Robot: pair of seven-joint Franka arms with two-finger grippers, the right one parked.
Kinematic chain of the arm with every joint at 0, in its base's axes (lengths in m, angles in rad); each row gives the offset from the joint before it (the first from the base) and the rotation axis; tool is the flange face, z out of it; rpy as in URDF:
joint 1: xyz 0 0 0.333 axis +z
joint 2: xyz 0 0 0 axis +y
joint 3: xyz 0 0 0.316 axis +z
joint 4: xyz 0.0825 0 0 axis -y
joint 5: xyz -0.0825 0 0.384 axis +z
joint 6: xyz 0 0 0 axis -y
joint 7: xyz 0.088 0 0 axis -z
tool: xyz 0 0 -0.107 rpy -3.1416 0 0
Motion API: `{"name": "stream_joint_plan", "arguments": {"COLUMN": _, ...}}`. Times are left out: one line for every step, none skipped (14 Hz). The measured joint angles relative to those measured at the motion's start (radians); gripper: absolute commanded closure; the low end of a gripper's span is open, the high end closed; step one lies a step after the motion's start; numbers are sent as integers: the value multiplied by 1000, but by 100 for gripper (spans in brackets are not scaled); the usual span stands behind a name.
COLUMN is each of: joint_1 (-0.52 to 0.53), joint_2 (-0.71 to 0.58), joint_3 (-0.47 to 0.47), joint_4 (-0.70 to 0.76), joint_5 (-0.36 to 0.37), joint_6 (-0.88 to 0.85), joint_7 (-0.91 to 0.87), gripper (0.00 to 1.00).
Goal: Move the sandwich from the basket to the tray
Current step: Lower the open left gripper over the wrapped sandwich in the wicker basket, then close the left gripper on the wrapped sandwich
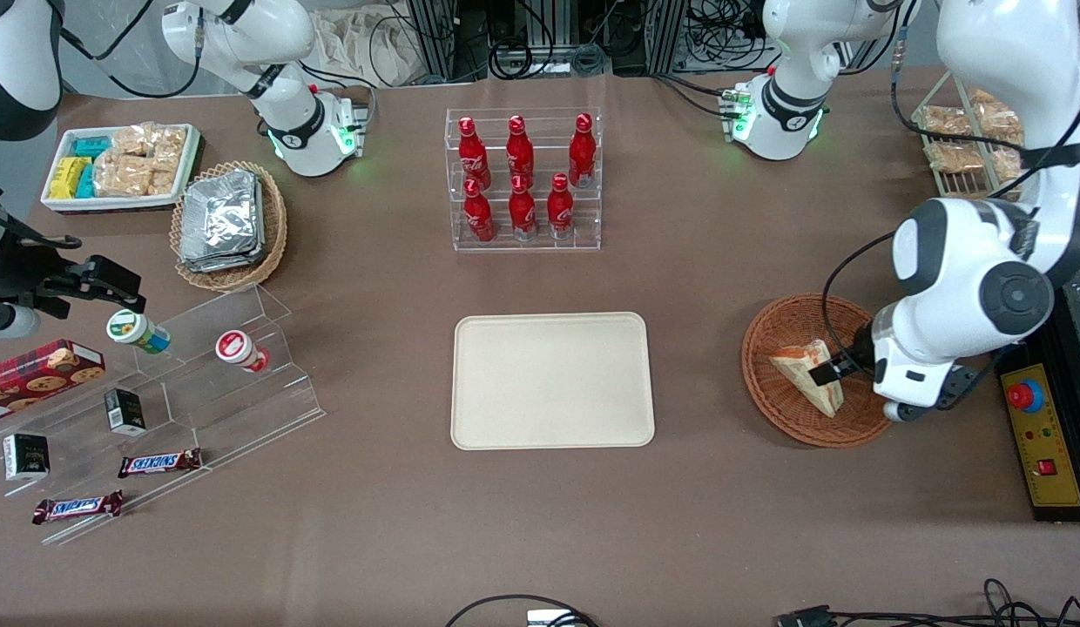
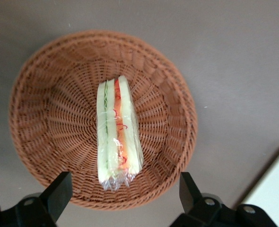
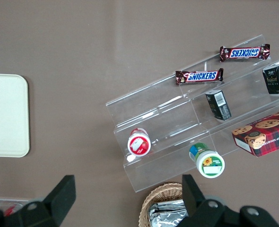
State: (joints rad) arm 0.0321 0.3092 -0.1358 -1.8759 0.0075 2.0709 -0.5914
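The sandwich [image 2: 117,132] lies in the middle of the basket [image 2: 45,104], standing on its edge. The pincer [image 2: 123,194] hangs above it, wide open and holding nothing. It should go straight down, one finger on each bread side, and squeeze softly. The tray [image 1: 553,380] waits nearby on the desk [image 1: 374,522].
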Motion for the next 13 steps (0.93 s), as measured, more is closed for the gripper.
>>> {"name": "stream_joint_plan", "arguments": {"joint_1": 0, "joint_2": 9, "joint_3": 0, "joint_4": -25, "joint_5": 0, "joint_6": 25, "joint_7": -5, "gripper": 0}}
{"name": "stream_joint_plan", "arguments": {"joint_1": 0, "joint_2": 15, "joint_3": 0, "joint_4": -44, "joint_5": 0, "joint_6": 42, "joint_7": -8, "gripper": 0}}
{"name": "stream_joint_plan", "arguments": {"joint_1": 0, "joint_2": 19, "joint_3": 0, "joint_4": -62, "joint_5": 0, "joint_6": 58, "joint_7": -9, "gripper": 0}}
{"name": "stream_joint_plan", "arguments": {"joint_1": 0, "joint_2": 20, "joint_3": 0, "joint_4": -80, "joint_5": 0, "joint_6": 75, "joint_7": -10, "gripper": 0}}
{"name": "stream_joint_plan", "arguments": {"joint_1": 0, "joint_2": 22, "joint_3": 0, "joint_4": -98, "joint_5": 0, "joint_6": 94, "joint_7": -10, "gripper": 0}}
{"name": "stream_joint_plan", "arguments": {"joint_1": 0, "joint_2": 25, "joint_3": 0, "joint_4": -113, "joint_5": 1, "joint_6": 109, "joint_7": -11, "gripper": 0}}
{"name": "stream_joint_plan", "arguments": {"joint_1": 0, "joint_2": 32, "joint_3": 0, "joint_4": -125, "joint_5": 1, "joint_6": 123, "joint_7": -11, "gripper": 0}}
{"name": "stream_joint_plan", "arguments": {"joint_1": 0, "joint_2": 41, "joint_3": 0, "joint_4": -132, "joint_5": 5, "joint_6": 133, "joint_7": -11, "gripper": 0}}
{"name": "stream_joint_plan", "arguments": {"joint_1": 0, "joint_2": 51, "joint_3": 0, "joint_4": -135, "joint_5": 15, "joint_6": 140, "joint_7": -11, "gripper": 0}}
{"name": "stream_joint_plan", "arguments": {"joint_1": 0, "joint_2": 64, "joint_3": 0, "joint_4": -135, "joint_5": 27, "joint_6": 148, "joint_7": -12, "gripper": 2}}
{"name": "stream_joint_plan", "arguments": {"joint_1": 0, "joint_2": 77, "joint_3": 1, "joint_4": -135, "joint_5": 36, "joint_6": 162, "joint_7": -13, "gripper": 34}}
{"name": "stream_joint_plan", "arguments": {"joint_1": 0, "joint_2": 92, "joint_3": 2, "joint_4": -135, "joint_5": 40, "joint_6": 181, "joint_7": -13, "gripper": 77}}
{"name": "stream_joint_plan", "arguments": {"joint_1": 0, "joint_2": 105, "joint_3": 3, "joint_4": -134, "joint_5": 42, "joint_6": 193, "joint_7": -17, "gripper": 100}}
